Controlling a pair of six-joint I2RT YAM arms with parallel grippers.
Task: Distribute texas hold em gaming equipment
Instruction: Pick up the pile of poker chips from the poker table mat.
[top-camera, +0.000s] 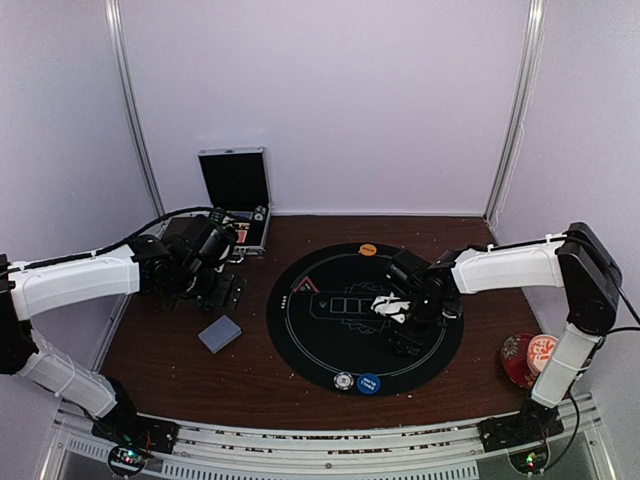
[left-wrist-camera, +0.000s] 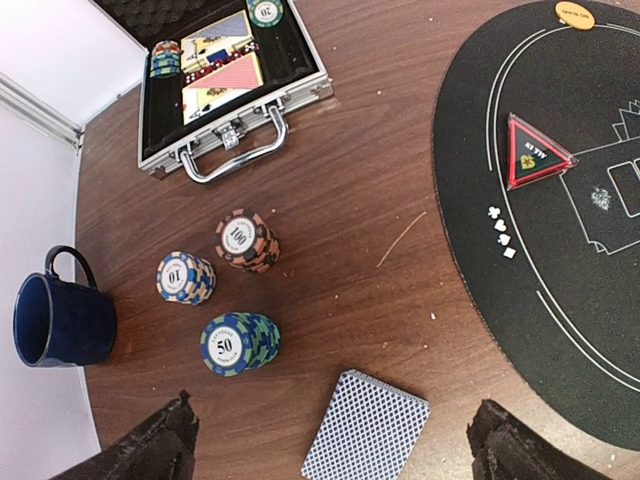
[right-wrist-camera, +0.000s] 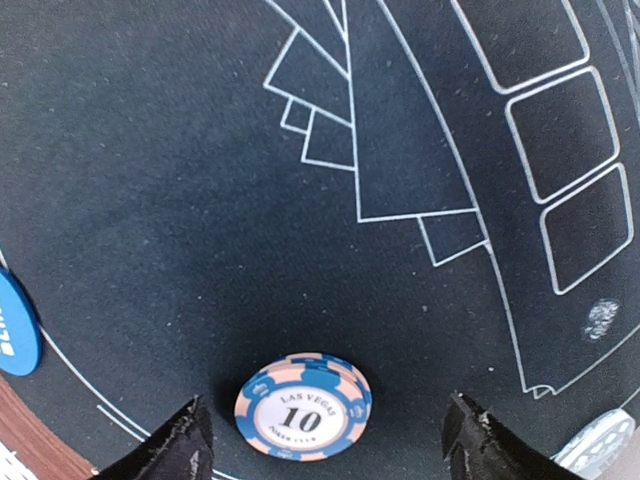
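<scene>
Three poker chip stacks marked 100 (left-wrist-camera: 245, 240), 10 (left-wrist-camera: 185, 277) and 50 (left-wrist-camera: 238, 343) stand on the brown table. A blue-backed card deck (left-wrist-camera: 367, 428) (top-camera: 220, 333) lies on the table below my open, empty left gripper (left-wrist-camera: 330, 455) (top-camera: 228, 290). A red triangle marker (left-wrist-camera: 535, 152) and an orange disc (left-wrist-camera: 574, 14) (top-camera: 368, 250) lie on the black round mat (top-camera: 300, 345). My right gripper (right-wrist-camera: 325, 450) (top-camera: 405, 340) is open over the mat, with a short blue-and-pink stack of 10 chips (right-wrist-camera: 303, 404) lying between its fingers. A blue disc (right-wrist-camera: 15, 325) (top-camera: 369, 382) lies at the mat's near edge.
An open aluminium case (left-wrist-camera: 230, 80) (top-camera: 237, 200) holding more chips and cards stands at the back left. A dark blue mug (left-wrist-camera: 60, 320) stands upright left of the stacks. A red floral cup and saucer (top-camera: 527, 360) stand at the right. A pale chip (top-camera: 345, 380) sits beside the blue disc.
</scene>
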